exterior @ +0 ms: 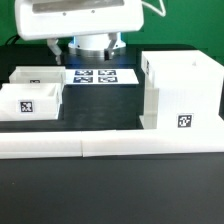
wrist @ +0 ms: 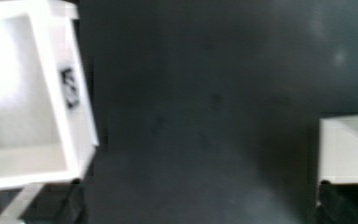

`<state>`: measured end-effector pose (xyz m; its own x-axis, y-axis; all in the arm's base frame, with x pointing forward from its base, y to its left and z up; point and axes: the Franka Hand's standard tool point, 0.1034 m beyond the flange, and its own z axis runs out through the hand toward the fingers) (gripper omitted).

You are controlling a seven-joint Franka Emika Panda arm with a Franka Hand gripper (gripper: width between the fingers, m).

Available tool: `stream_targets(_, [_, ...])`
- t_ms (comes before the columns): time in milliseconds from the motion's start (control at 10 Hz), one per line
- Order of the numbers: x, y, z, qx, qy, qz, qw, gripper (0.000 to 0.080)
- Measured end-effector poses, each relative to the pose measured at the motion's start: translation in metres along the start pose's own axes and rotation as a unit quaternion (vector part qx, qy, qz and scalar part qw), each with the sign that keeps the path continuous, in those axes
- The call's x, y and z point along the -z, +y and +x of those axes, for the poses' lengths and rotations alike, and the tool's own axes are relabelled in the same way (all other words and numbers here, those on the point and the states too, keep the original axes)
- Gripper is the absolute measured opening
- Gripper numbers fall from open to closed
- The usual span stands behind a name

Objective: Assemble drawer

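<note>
The drawer's tall open-fronted box casing stands at the exterior view's right with a tag low on its front. Two small white trays sit at the left, one in front with a tag and one behind it. My gripper hangs at the back, above the marker board, apart from all the parts. In the wrist view the gripper is open and empty over the bare black table. A tagged white tray lies to one side there. Another white part lies to the other side.
A long low white bar runs across the front of the table, before the trays and the casing. The black table top shows between the trays and the casing.
</note>
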<state>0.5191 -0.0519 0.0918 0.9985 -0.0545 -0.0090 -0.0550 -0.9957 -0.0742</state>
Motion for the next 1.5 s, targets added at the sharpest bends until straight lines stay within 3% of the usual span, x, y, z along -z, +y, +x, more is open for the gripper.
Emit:
stream_targets(200, [-0.010, 0.012, -0.003, 0.026, 0.001, -0.004, 1.000, 0.0649])
stream_targets(600, [-0.011, 0.014, -0.003, 0.030, 0.000, -0.004, 1.000, 0.0649])
stream_targets(700, [-0.011, 0.028, -0.005, 0.042, -0.001, -0.006, 0.999, 0.0649])
stream_targets(800, [-0.017, 0.040, -0.011, 0.048, 0.004, -0.011, 0.999, 0.0649])
stream_targets(1100, [-0.041, 0.057, -0.028, 0.074, 0.010, -0.028, 0.997, 0.0649])
stream_targets(1500, [-0.062, 0.061, -0.030, 0.077, 0.005, -0.036, 0.996, 0.0649])
